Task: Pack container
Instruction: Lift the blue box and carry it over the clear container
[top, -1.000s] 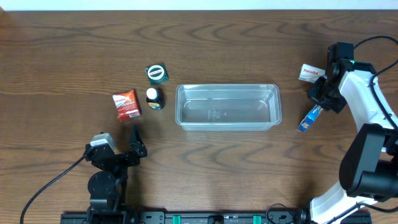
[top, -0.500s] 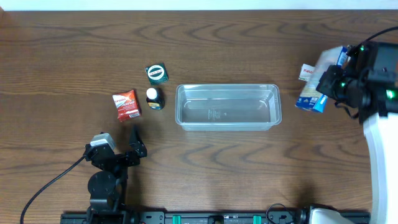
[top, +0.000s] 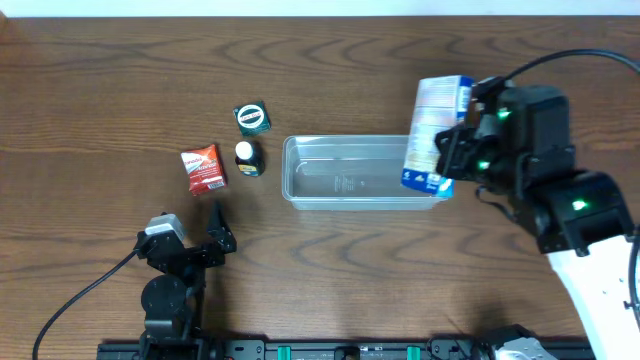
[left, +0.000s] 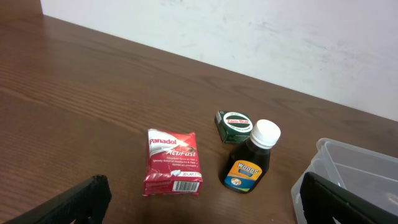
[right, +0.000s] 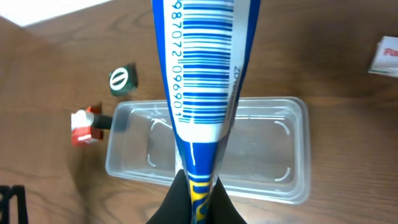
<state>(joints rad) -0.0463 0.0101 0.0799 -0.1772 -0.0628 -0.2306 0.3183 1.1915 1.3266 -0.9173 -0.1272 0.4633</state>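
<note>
There is one clear container (top: 340, 185), one brown bottle (top: 247, 157) and one small green box (top: 252, 118). Also one red packet (top: 204, 168), one blue-and-white box (top: 435, 135) and one white box (right: 385, 56)

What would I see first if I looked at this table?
Most likely the big blue and white box, pinched in the right gripper and held up in the air over the right end of the clear container. After that, the little group to the container's left: a red packet, a small brown bottle with a white cap and a small green box.
</note>
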